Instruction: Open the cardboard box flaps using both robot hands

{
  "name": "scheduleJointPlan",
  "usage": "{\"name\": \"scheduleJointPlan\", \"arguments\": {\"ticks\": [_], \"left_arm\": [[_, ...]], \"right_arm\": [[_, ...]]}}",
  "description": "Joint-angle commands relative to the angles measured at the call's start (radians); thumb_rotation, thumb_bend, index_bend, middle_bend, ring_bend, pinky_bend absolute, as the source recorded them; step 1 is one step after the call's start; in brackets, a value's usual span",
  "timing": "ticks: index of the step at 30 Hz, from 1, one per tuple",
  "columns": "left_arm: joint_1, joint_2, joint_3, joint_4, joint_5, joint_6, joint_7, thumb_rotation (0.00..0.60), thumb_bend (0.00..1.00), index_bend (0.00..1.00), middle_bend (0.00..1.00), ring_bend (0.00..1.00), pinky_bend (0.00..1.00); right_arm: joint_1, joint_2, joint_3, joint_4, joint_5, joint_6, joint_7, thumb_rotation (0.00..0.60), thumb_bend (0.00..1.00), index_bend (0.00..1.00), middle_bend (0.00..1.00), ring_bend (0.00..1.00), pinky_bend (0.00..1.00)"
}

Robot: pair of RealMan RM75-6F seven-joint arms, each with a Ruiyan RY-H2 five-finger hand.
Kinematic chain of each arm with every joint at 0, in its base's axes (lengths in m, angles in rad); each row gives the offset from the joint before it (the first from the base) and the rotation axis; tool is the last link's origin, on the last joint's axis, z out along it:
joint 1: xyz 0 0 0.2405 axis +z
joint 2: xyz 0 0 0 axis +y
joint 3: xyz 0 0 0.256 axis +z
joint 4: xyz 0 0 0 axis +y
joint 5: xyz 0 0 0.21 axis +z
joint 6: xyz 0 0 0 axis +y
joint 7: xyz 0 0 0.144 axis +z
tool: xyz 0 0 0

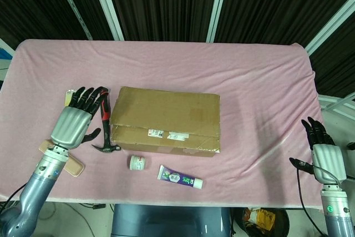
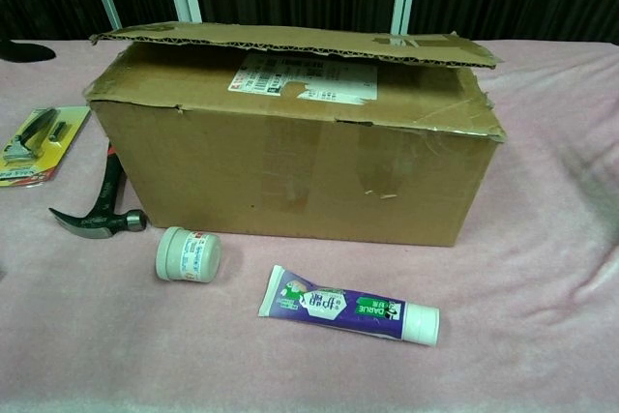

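A brown cardboard box (image 1: 165, 119) (image 2: 295, 147) sits mid-table with its top flaps lying nearly closed; the far flap (image 2: 290, 43) is lifted slightly above the near one. My left hand (image 1: 75, 119) hovers open, fingers spread, just left of the box, over the hammer and the razor pack. My right hand (image 1: 323, 149) stays open at the table's right front edge, far from the box. The chest view shows neither hand clearly.
A red-handled hammer (image 1: 104, 123) (image 2: 102, 205) lies against the box's left side. A carded razor pack (image 2: 34, 142), a beige case (image 1: 71, 165), a small white jar (image 1: 137, 162) (image 2: 189, 254) and a toothpaste tube (image 1: 180, 176) (image 2: 350, 305) lie on the pink cloth (image 1: 260, 92).
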Motion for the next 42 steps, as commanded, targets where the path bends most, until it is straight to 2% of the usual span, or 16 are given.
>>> {"name": "scheduleJointPlan", "arguments": {"ticks": [1,7,15,22,28,35,42], "left_arm": [[-0.039,-0.036,-0.009,-0.002,-0.032,-0.023,0.049,0.6,0.21,0.0,0.0,0.0,0.0],[-0.111,-0.098,-0.024,0.032,-0.071,-0.04,0.127,0.6,0.26,0.0,0.0,0.0,0.0],[-0.215,-0.146,-0.087,0.113,-0.113,-0.055,0.18,0.6,0.3,0.0,0.0,0.0,0.0],[-0.302,-0.158,-0.152,0.203,-0.137,-0.06,0.177,0.6,0.31,0.0,0.0,0.0,0.0],[-0.351,-0.163,-0.175,0.277,-0.156,-0.073,0.169,0.6,0.3,0.0,0.0,0.0,0.0],[-0.444,-0.186,-0.204,0.443,-0.18,-0.12,0.154,0.6,0.31,0.0,0.0,0.0,0.0],[-0.556,-0.253,-0.218,0.642,-0.234,-0.184,0.16,0.6,0.31,0.0,0.0,0.0,0.0]], "right_arm": [[0.0,0.001,0.002,-0.002,0.004,-0.002,0.004,0.6,0.2,0.0,0.0,0.0,0.23],[0.001,0.003,0.0,-0.006,0.005,-0.009,0.007,0.6,0.2,0.0,0.0,0.0,0.23],[0.0,0.005,0.004,-0.009,0.016,-0.011,0.016,0.6,0.2,0.0,0.0,0.0,0.23],[0.002,0.005,0.004,-0.01,0.021,-0.018,0.021,0.6,0.2,0.0,0.0,0.0,0.23],[0.003,0.007,0.005,-0.016,0.031,-0.028,0.027,0.6,0.2,0.0,0.0,0.0,0.23],[0.004,0.008,0.009,-0.023,0.045,-0.037,0.031,0.6,0.2,0.0,0.0,0.0,0.23],[0.005,0.009,0.016,-0.025,0.061,-0.044,0.036,0.6,0.2,0.0,0.0,0.0,0.23]]}}
